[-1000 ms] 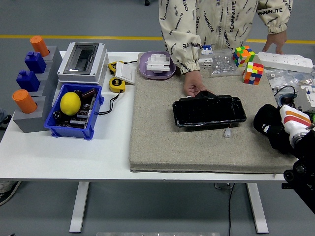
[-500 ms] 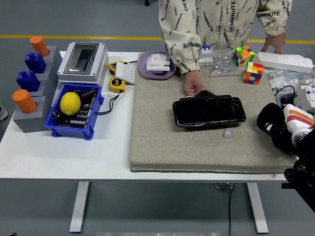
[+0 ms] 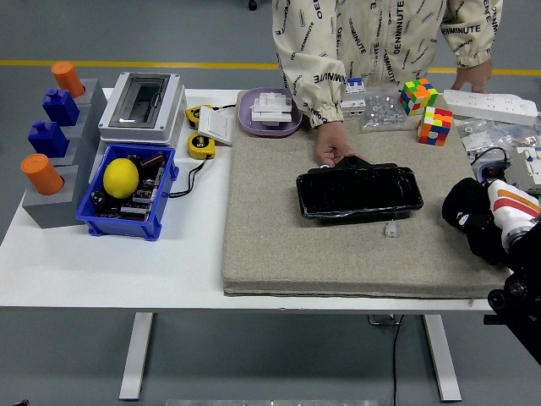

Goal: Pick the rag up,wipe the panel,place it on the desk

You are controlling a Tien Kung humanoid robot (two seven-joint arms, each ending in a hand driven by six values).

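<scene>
Head view
Right hand: the right hand (image 3: pixel 473 222) comes in from the lower right corner over the right edge of the felt mat (image 3: pixel 279 237); its fingers are curled around a bunched black rag; the body of the hand is white with orange and red stripes.
Rag: in that hand, above the mat's right edge, near but apart from the panel.
Panel: a glossy black panel (image 3: pixel 359 192) lies flat on the mat, long side across the picture, a little right of the mat's middle; a small white connector (image 3: pixel 392 228) lies on the mat just below its lower right corner.
Person: a person in a cream printed jacket (image 3: pixel 372 38) stands at the far side; one hand (image 3: pixel 334 145) rests at the panel's upper left corner, fingertips touching its edge; the other hand (image 3: pixel 472 76) is at the far right by a white power strip (image 3: pixel 490 105).
Mat's far edge: a purple dish (image 3: pixel 247 117) with white blocks, two colour cubes (image 3: pixel 427 110), a clear bag of small parts (image 3: pixel 378 110).
Left part of table: a blue bin (image 3: pixel 165 182) holding a yellow lemon (image 3: pixel 121 178) and dark parts; a grey enclosure box (image 3: pixel 140 106) behind it; two yellow tape measures (image 3: pixel 201 145) just right of the box; a grey stepped stand (image 3: pixel 72 161) with orange and blue pieces at the far left.
Table: white table (image 3: pixel 110 262).
</scene>
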